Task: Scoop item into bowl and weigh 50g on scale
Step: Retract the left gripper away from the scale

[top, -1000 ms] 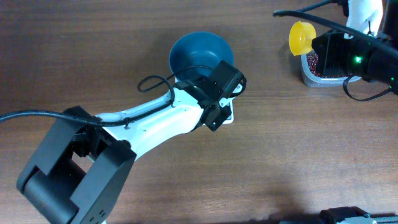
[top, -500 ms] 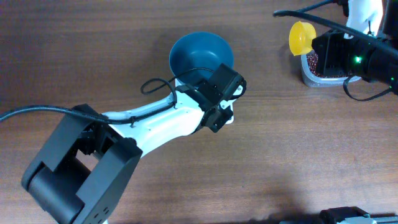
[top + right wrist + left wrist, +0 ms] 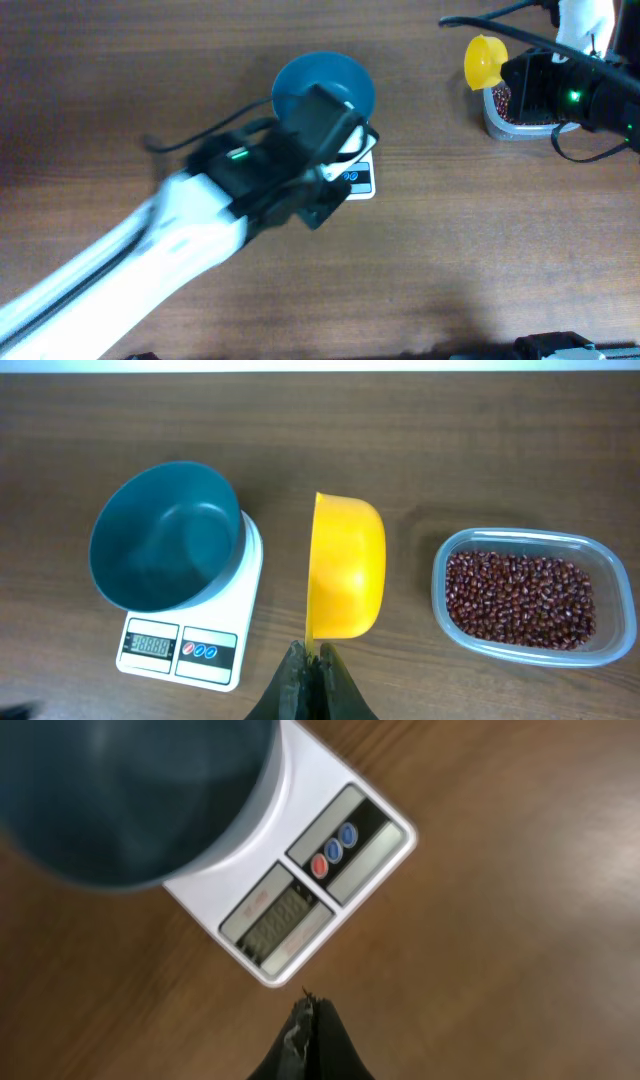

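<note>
The blue bowl (image 3: 323, 85) stands empty on the white scale (image 3: 356, 180). In the left wrist view the bowl (image 3: 130, 800) covers the scale's (image 3: 300, 870) far part; its display and red and blue buttons show. My left gripper (image 3: 311, 1010) is shut and empty, just in front of the scale's display edge. My right gripper (image 3: 312, 656) is shut on the handle of a yellow scoop (image 3: 346, 565), held in the air between the scale (image 3: 190, 650) and a clear tub (image 3: 525, 650) of red-brown beans (image 3: 520, 598). The scoop (image 3: 483, 60) looks empty.
The left arm (image 3: 180, 240) lies blurred across the lower left of the wooden table, reaching up to the scale. The right arm's black body (image 3: 560, 90) hangs over the bean tub (image 3: 505, 122) at the far right.
The left arm has swung and is blurred by motion; its wrist has shifted left, uncovering the scale's button panel. The right arm and scoop have not moved.
</note>
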Robot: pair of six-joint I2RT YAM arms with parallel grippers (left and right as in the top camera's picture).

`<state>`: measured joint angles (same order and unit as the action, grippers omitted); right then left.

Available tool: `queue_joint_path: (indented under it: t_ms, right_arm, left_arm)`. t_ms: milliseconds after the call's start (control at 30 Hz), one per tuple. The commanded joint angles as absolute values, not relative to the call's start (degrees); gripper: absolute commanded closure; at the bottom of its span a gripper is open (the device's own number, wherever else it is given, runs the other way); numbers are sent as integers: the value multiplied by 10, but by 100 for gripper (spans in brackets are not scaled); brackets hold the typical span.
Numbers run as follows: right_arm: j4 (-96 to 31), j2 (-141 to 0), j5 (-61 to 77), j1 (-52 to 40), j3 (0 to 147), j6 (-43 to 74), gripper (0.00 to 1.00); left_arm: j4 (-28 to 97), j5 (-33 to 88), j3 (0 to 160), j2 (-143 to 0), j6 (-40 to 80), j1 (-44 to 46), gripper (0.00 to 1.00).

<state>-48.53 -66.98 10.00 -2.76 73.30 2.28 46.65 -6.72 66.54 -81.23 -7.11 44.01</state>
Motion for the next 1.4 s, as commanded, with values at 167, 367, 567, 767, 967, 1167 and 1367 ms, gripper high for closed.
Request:
queue_joint_path:
  t_ms: [167, 367, 567, 767, 967, 1167, 1367]
  right_arm:
    - [-483, -669, 96, -25, 742, 17, 96]
    - [-479, -669, 96, -25, 742, 17, 96]
    - [-486, -669, 96, -25, 742, 17, 96]
    - [-491, -669, 96, -25, 742, 17, 96]
    - [-512, -669, 96, -25, 742, 17, 96]
    - [-582, -669, 53, -25, 742, 17, 96]
    - [-575, -669, -62, -25, 742, -15, 96]
  left_arm:
    - [624, -42, 673, -577, -109, 353, 1]
    - [667, 44, 673, -583, -235, 256, 1]
    - [646, 129, 673, -593, -235, 196, 1]
    - [648, 127, 673, -599, -235, 196, 1]
    - [648, 127, 673, -599, -235, 196, 1]
    - [648, 127, 673, -599, -235, 196, 1]
    - [648, 127, 673, -599, -235, 196, 1]
